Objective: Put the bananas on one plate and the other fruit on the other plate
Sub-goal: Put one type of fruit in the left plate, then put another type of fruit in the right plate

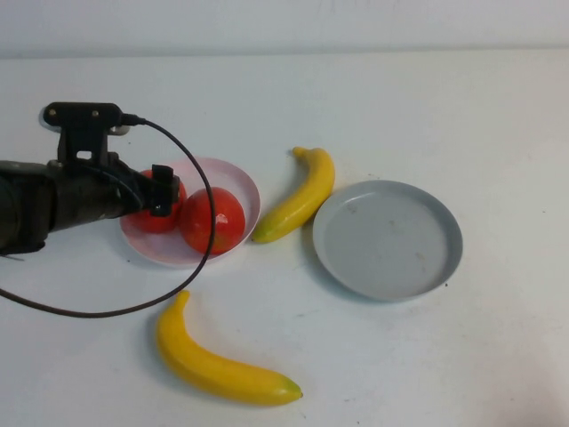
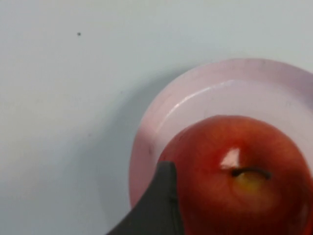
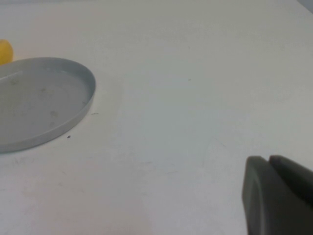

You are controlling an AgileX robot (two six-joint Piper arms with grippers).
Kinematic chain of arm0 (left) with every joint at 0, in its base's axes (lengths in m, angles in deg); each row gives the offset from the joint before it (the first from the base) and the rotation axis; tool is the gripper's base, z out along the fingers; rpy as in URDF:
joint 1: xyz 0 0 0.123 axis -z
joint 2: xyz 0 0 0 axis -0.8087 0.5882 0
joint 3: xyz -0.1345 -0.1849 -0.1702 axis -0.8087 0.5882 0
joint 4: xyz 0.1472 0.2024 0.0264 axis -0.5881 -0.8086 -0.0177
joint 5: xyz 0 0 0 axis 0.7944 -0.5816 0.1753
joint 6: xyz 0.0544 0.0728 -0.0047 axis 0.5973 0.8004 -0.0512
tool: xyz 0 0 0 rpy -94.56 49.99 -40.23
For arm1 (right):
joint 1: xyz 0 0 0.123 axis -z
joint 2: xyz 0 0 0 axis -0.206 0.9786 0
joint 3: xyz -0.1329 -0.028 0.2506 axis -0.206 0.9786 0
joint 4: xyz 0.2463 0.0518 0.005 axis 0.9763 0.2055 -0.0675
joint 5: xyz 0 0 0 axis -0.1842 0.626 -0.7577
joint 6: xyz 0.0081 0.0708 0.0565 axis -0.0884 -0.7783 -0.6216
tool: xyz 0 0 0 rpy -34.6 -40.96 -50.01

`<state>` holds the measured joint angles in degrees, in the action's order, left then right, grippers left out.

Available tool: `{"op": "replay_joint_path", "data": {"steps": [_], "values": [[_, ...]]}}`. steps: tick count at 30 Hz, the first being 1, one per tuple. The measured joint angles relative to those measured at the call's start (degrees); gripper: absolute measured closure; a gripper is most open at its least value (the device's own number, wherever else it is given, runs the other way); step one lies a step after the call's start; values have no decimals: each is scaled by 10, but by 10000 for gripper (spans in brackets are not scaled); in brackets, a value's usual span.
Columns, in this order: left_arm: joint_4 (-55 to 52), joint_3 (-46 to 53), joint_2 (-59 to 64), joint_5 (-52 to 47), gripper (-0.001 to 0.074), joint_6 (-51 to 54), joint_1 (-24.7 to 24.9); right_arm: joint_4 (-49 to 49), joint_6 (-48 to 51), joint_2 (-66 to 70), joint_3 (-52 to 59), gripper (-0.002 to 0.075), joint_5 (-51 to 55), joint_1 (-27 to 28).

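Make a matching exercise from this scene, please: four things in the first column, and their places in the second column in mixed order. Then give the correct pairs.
Column 1
1. red apples
2. grey plate
3. longer banana
4. left tool

Column 2
A. on the bare table, at the near edge, on no plate
B. over the pink plate, at the apples
C. lying in the pink plate
D. beside the other banana, with nothing on it

Pairs: 1-C, 2-D, 3-A, 4-B

The right tool is over bare table near the grey plate and is not part of the exercise.
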<state>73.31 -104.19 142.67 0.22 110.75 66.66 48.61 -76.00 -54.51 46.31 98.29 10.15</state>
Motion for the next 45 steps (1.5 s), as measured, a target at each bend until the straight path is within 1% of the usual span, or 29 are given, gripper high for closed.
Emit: {"op": "replay_joint_path", "data": {"steps": [3,7,9,11,14,15,17,18,22,27,31,36,45], "values": [[1,0,-22,-16,66,1,0,0,0,0,0,743,0,0],[1,0,-80,-53,72,1,0,0,0,0,0,743,0,0],[1,0,-108,-68,118,1,0,0,0,0,0,743,0,0],[1,4,-145,-79,274,1,0,0,0,0,0,743,0,0],[-16,20,-203,-97,556,1,0,0,0,0,0,743,0,0],[-30,28,-222,-104,618,1,0,0,0,0,0,743,0,0],[-51,47,-258,-117,682,-3,0,0,0,0,0,743,0,0],[-57,60,-279,-123,701,-10,0,0,0,0,0,743,0,0],[-64,119,-365,-125,728,-24,0,0,0,0,0,743,0,0],[-66,214,-493,-119,734,-39,0,0,0,0,0,743,0,0],[-68,278,-565,-133,734,-48,0,0,0,0,0,743,0,0],[-68,319,-597,-121,735,-53,0,0,0,0,0,743,0,0],[-70,323,-604,-82,735,-50,4,0,0,0,0,743,0,-1]]}}
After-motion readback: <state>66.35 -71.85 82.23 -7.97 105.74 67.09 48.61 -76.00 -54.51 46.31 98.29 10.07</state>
